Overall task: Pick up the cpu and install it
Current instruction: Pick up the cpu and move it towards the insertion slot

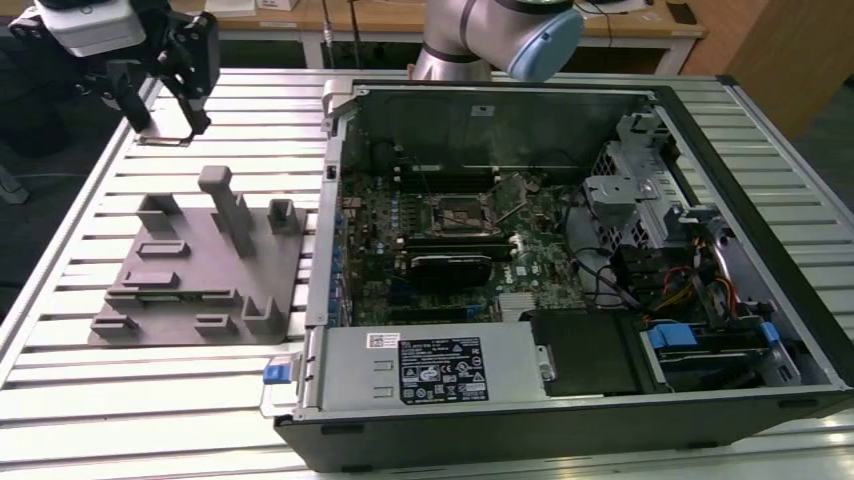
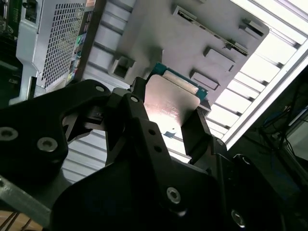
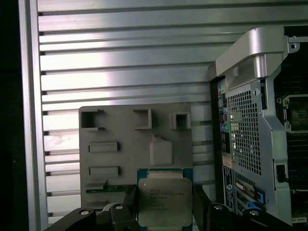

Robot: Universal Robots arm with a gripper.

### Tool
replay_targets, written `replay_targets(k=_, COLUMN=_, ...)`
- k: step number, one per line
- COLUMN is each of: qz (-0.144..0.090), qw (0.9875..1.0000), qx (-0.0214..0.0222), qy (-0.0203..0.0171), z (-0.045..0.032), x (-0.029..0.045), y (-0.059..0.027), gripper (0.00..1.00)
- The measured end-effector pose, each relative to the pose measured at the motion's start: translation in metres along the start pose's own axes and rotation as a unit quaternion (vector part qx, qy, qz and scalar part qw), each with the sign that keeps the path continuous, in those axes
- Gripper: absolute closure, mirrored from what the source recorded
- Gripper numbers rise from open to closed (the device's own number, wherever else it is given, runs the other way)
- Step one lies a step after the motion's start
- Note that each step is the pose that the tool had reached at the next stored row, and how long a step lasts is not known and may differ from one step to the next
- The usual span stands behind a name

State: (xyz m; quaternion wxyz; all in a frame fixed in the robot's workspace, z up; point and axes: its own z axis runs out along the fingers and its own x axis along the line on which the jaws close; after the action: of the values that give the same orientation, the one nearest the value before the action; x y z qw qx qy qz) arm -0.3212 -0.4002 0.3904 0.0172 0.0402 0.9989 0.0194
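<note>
Cpu (image 3: 165,202) is pinched by its two opposite edges in the black pincer (image 1: 163,125), lying flat with its silvery top facing the first wrist view. In the exterior view the pincer hangs over the slatted bench (image 1: 80,230) at the exterior view's left. It is above the grey fixture (image 1: 200,270) and well apart from the socket (image 1: 461,212) inside the open case (image 1: 694,130).

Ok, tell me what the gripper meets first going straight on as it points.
The gripper, holding the cpu, would probably meet the grey fixture; depth unclear.
</note>
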Motion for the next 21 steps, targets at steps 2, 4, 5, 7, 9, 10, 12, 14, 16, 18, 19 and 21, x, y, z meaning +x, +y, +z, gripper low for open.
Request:
replay_targets(k=2, qz=0.0, qw=1.0, qx=0.0, qy=0.0, z=0.0001, x=-0.0046, y=0.0004, gripper=0.46)
replay_targets(k=4, qz=0.0, qw=1.0, qx=0.0, qy=0.0, z=0.0003, x=-0.0096, y=0.0008, gripper=0.46)
replay_targets(k=5, qz=0.0, qw=1.0, qx=0.0, qy=0.0, z=0.0004, x=-0.0121, y=0.001, gripper=0.46)
replay_targets(k=7, qz=0.0, qw=1.0, qx=0.0, qy=0.0, z=0.0006, x=-0.0177, y=0.0014, gripper=0.46)
replay_targets(k=9, qz=0.0, qw=1.0, qx=0.0, qy=0.0, z=0.0008, x=-0.0235, y=0.0019, gripper=0.46)
replay_targets(k=10, qz=0.0, qw=1.0, qx=0.0001, qy=0.0001, z=0.0009, x=-0.0265, y=0.0021, gripper=0.46)
replay_targets(k=12, qz=0.0, qw=1.0, qx=0.0, qy=0.0, z=0.0011, x=-0.0321, y=0.0026, gripper=0.46)
replay_targets(k=14, qz=0.0, qw=1.0, qx=0.0, qy=0.0, z=0.0013, x=-0.0377, y=0.003, gripper=0.46)
replay_targets(k=16, qz=0.0, qw=1.0, qx=0.0, qy=0.0, z=0.0015, x=-0.0429, y=0.0034, gripper=0.46)
replay_targets(k=18, qz=0.0, qw=1.0, qx=0.0001, qy=0.0, z=0.0017, x=-0.0478, y=0.0038, gripper=0.46)
replay_targets(k=19, qz=0.0, qw=1.0, qx=0.0, qy=0.0001, z=0.0018, x=-0.0503, y=0.0041, gripper=0.46)
replay_targets(k=21, qz=0.0, qw=1.0, qx=0.0, qy=0.0, z=0.002, x=-0.055, y=0.0045, gripper=0.46)
